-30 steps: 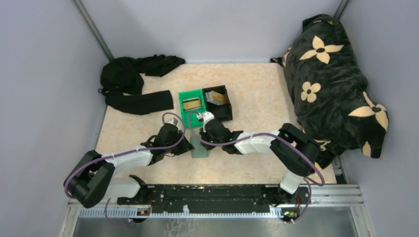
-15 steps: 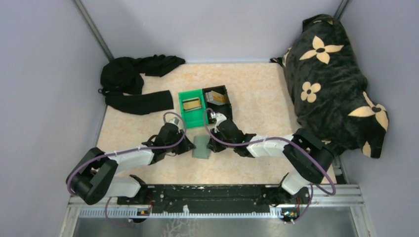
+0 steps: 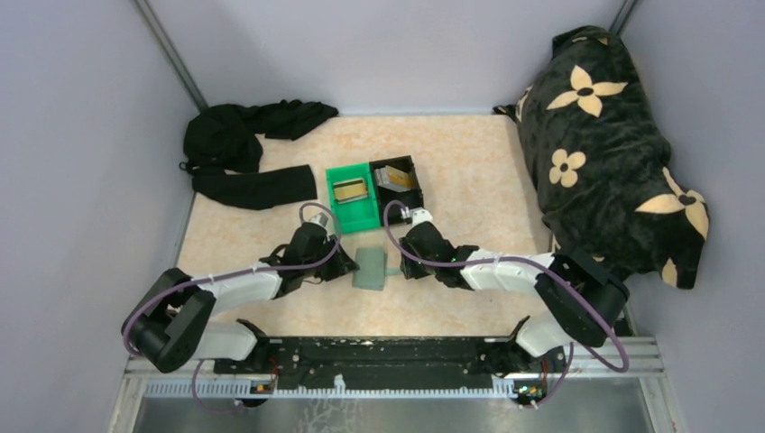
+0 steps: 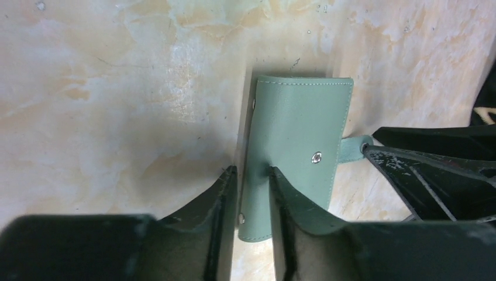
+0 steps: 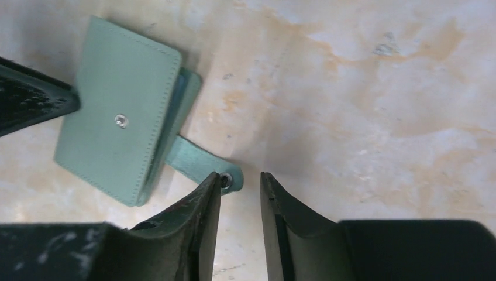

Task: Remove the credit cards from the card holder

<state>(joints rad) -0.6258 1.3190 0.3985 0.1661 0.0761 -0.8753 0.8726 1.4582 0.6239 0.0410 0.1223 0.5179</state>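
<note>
The card holder (image 3: 370, 269) is a closed pale grey-green wallet lying on the table between my grippers. It also shows in the left wrist view (image 4: 298, 123) and the right wrist view (image 5: 117, 146). My left gripper (image 3: 351, 268) (image 4: 248, 172) is closed narrowly around the wallet's left edge. The wallet's strap (image 5: 193, 161) hangs loose, its snap end against one fingertip of my right gripper (image 3: 398, 265) (image 5: 240, 175). That gripper is open and empty at the wallet's right side. No cards show in the wallet. A tan-gold card (image 3: 350, 189) lies in the green bin; another (image 3: 398, 178) lies in the black bin.
The green bin (image 3: 361, 219) and black bin (image 3: 408, 207) stand side by side just behind the wallet. Black clothing (image 3: 244, 153) lies at the back left. A black flowered blanket (image 3: 604, 144) fills the right side.
My right gripper has moved right, from over the wallet to its right edge. The wallet still lies flat. The left gripper has hardly moved.
</note>
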